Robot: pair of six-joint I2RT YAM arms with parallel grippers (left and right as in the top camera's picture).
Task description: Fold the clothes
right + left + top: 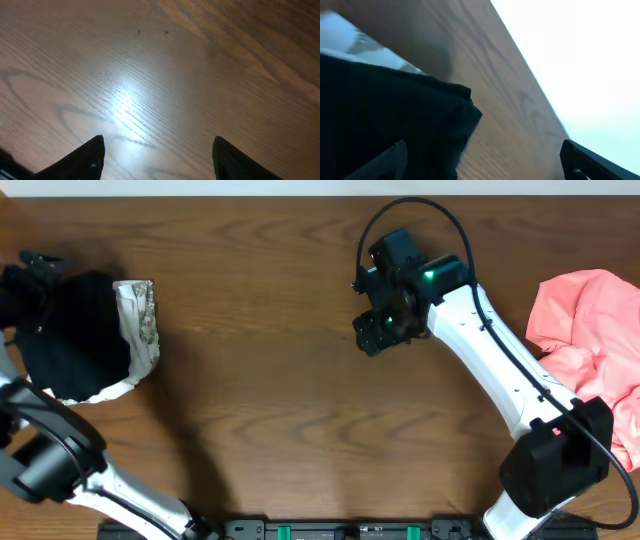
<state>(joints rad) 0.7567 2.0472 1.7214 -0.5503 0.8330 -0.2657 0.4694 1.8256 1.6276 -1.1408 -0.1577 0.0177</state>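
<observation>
Left: crumpled black fabric T-shirt lies over a white-grey patterned garment on the brown wooden tabletop, with the left pincer spread wide above it. Centre: right pincer open, empty. Right: rumpled salmon-pink garment.

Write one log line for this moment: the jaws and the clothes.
left jaws: open, at black garment | right jaws: open, over table | patterned garment: under black garment | pink garment: crumpled, right edge
</observation>
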